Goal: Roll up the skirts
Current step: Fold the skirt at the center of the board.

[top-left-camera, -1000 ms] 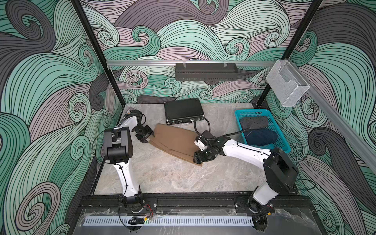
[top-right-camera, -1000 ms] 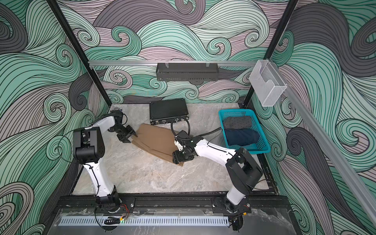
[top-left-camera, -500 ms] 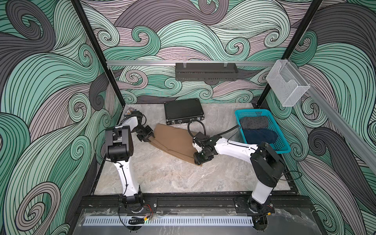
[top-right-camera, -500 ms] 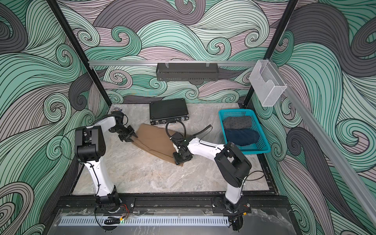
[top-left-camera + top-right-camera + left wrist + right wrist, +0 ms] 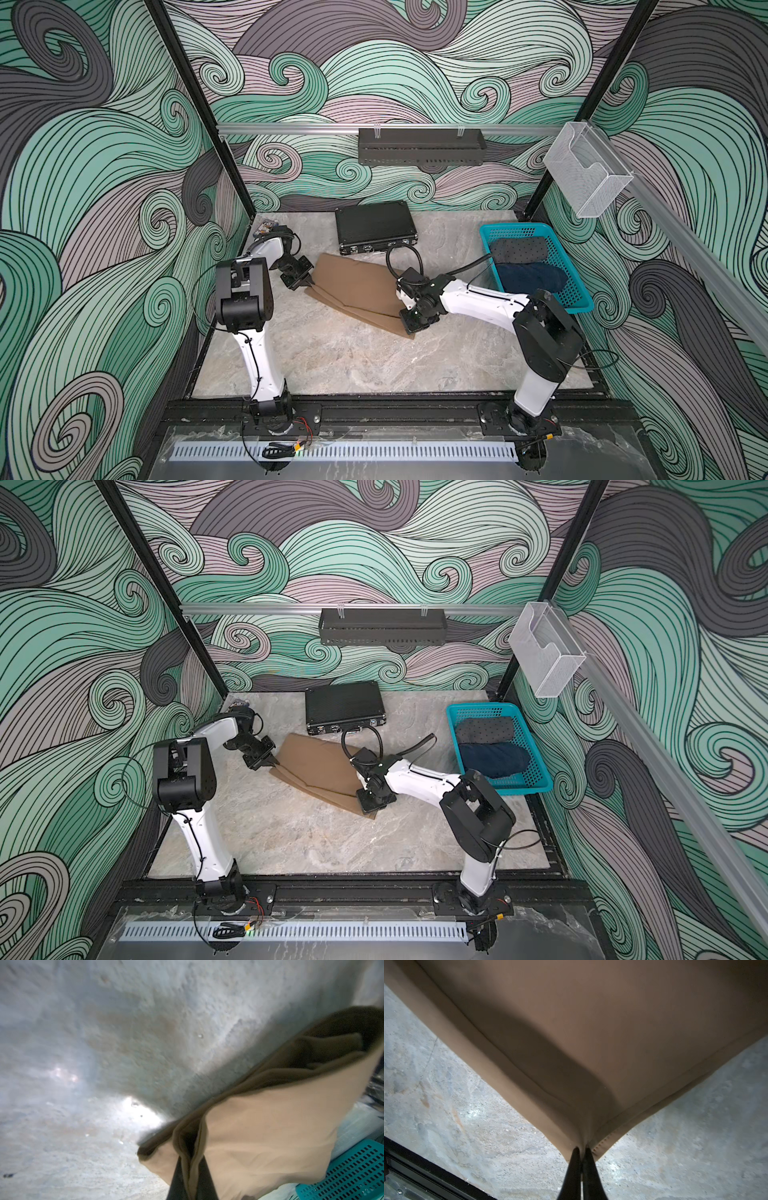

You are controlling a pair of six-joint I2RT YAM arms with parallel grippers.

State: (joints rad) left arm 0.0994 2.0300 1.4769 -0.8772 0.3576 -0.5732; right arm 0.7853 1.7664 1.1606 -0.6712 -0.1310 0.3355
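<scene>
Skirt, tan [image 5: 357, 286]: held mid-table [image 5: 332, 365], just in front of black case [image 5: 374, 224]. L gripper [image 5: 309, 283] pinched tight on its near-left corner; R gripper [image 5: 581, 1152] pinched tight on near-right hem corner. Dotted grey skirt [image 5: 517, 250] and denim skirt [image 5: 532, 278] sit bundled in teal basket [image 5: 515, 227], dotted one farther back.
</scene>
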